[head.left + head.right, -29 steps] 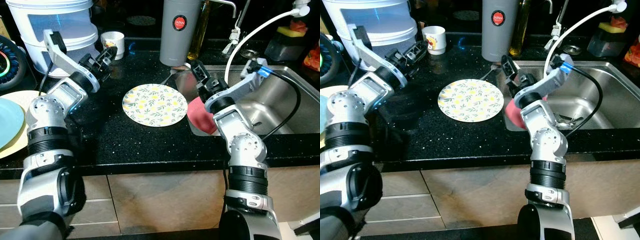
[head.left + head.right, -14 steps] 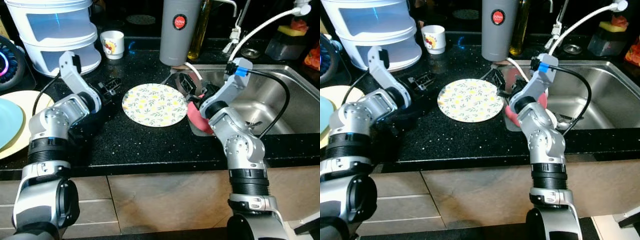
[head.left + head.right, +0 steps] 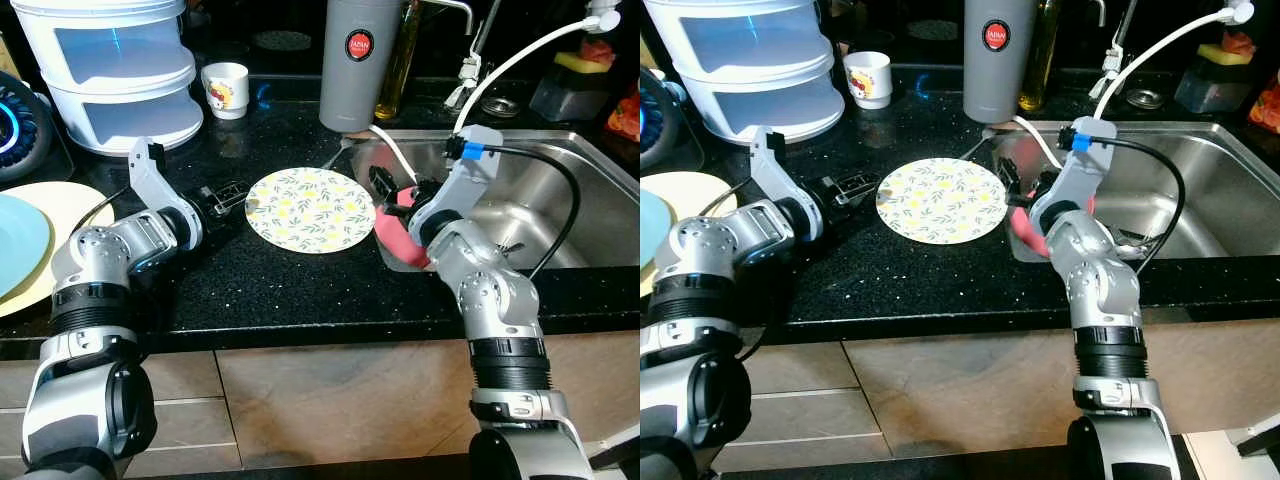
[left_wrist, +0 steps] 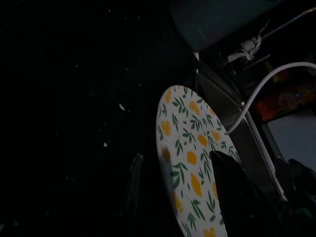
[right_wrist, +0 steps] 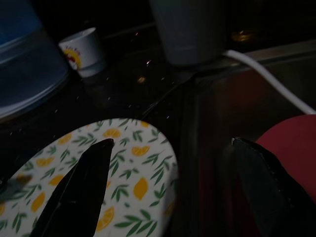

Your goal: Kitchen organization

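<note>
A round plate with a yellow lemon pattern (image 3: 310, 208) lies flat on the black counter (image 3: 260, 290). My left gripper (image 3: 232, 194) is low on the counter at the plate's left edge and stands open. In the left wrist view the plate's rim (image 4: 185, 158) runs between the two fingers (image 4: 232, 197). My right gripper (image 3: 382, 183) hovers open at the plate's right edge. Its wrist view has the plate (image 5: 128, 163) between wide-spread fingers (image 5: 79, 192). A red round thing (image 3: 398, 238) lies under the right arm at the sink's near corner.
A steel sink (image 3: 545, 205) is on the right, with a white hose (image 3: 500, 70) arching over it. Behind the plate stand a grey flask (image 3: 358, 60) and an oil bottle (image 3: 402, 55). A small cup (image 3: 225, 75), white stacked tubs (image 3: 110, 60) and stacked plates (image 3: 25, 245) are to the left.
The left gripper came down from near the cup to the plate's left edge. The right gripper came lower at the plate's right edge. The plate has not moved.
</note>
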Controlling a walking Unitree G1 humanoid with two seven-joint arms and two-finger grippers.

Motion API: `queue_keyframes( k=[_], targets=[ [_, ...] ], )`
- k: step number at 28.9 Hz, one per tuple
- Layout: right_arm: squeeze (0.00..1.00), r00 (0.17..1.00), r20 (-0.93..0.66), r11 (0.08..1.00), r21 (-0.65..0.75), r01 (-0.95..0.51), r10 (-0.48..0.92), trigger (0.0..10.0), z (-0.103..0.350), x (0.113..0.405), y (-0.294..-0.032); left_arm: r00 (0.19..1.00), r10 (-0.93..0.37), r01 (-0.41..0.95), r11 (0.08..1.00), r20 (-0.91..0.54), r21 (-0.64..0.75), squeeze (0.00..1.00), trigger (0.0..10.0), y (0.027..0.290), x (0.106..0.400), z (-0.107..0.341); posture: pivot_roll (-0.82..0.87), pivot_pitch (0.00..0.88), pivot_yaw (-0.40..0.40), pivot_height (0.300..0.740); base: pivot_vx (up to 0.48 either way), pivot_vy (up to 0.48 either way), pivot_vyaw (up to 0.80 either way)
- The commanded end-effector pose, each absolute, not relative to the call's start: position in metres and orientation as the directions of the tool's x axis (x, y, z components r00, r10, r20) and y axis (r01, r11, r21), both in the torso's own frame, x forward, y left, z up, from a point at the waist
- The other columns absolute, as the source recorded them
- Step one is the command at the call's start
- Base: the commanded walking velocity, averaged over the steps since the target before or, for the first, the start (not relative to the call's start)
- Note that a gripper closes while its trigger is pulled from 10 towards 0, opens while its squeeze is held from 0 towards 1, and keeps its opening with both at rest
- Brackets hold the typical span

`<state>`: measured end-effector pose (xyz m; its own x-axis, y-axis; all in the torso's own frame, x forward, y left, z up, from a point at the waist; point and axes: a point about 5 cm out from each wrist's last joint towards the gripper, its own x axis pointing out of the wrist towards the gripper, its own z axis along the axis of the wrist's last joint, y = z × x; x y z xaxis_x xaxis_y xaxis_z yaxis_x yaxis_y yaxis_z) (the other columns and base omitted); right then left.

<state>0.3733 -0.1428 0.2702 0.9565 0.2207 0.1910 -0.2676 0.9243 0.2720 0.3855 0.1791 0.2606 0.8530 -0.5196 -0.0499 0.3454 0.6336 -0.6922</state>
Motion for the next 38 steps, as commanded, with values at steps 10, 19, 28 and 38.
queue_keyframes(
  k=[10,19,28,38],
  targets=[
    [0.00,0.955,0.089,0.920,0.257,-0.297,0.283,10.0,0.250,0.372,-0.131,0.784,-0.618,0.338,0.509,-0.063,-0.792,0.00,9.8,0.151,0.387,0.246,0.02,0.150,-0.003,0.740,0.000,0.000,0.00],
    [0.00,0.950,0.072,0.912,0.267,-0.311,0.303,10.0,0.248,0.370,-0.127,0.740,-0.667,0.347,0.493,-0.090,-0.798,0.00,6.1,0.134,0.385,0.235,0.02,0.156,0.003,0.740,0.000,0.000,0.00],
    [0.00,0.946,0.074,0.897,0.301,-0.323,0.315,10.0,0.248,0.369,-0.125,0.745,-0.666,0.372,0.454,-0.031,-0.809,0.00,0.0,0.137,0.386,0.244,0.03,0.159,0.003,0.740,0.000,0.000,0.00],
    [0.00,0.942,0.095,0.878,0.344,-0.333,0.321,10.0,0.252,0.368,-0.124,0.762,-0.628,0.452,0.342,0.157,-0.824,0.00,0.0,0.144,0.389,0.273,0.03,0.161,0.002,0.740,0.000,0.000,0.00]
  ],
)
